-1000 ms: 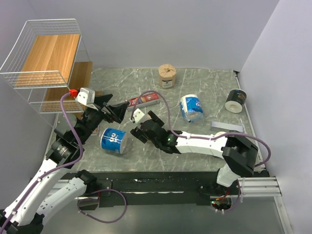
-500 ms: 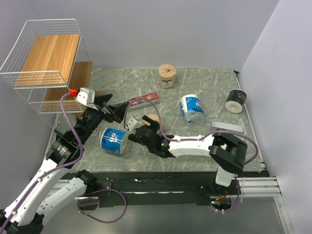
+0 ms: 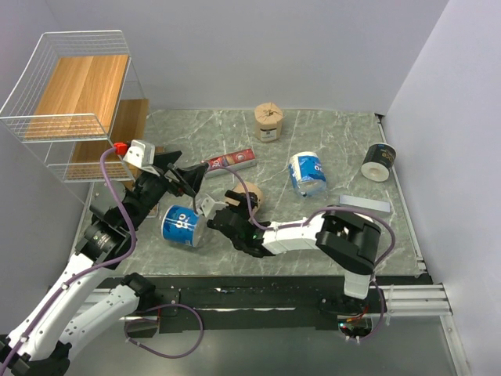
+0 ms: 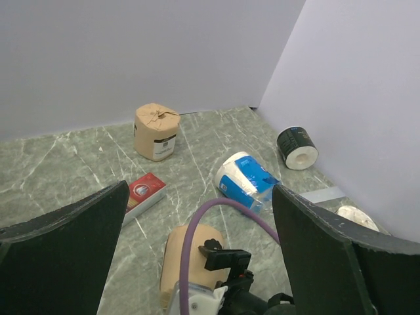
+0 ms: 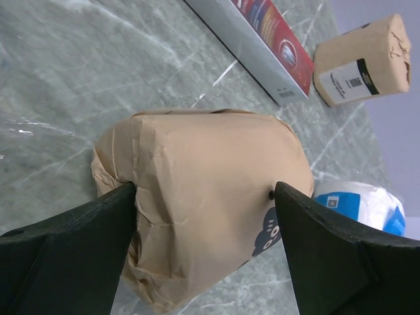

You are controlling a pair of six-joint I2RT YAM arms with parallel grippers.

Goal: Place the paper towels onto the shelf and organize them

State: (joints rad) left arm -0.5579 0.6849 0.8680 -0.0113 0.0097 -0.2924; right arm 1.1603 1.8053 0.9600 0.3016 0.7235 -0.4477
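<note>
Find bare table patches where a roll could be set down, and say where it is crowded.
Bare: back, between upright kraft roll and dark roll; back left, between that roll and shelf. Crowded: centre-left, around left gripper, right gripper, lying kraft roll, near blue roll, red box.

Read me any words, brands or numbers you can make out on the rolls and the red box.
No text is clear enough to quote.
On the red box: small print, too small to read.
On the upright kraft roll: a white label with a barcode, too small.
On the lying kraft roll: dark print, mostly hidden.
On the far blue-and-white roll and the near blue-and-white roll: lettering, blurred.
On the dark roll: pale print, blurred.
</note>
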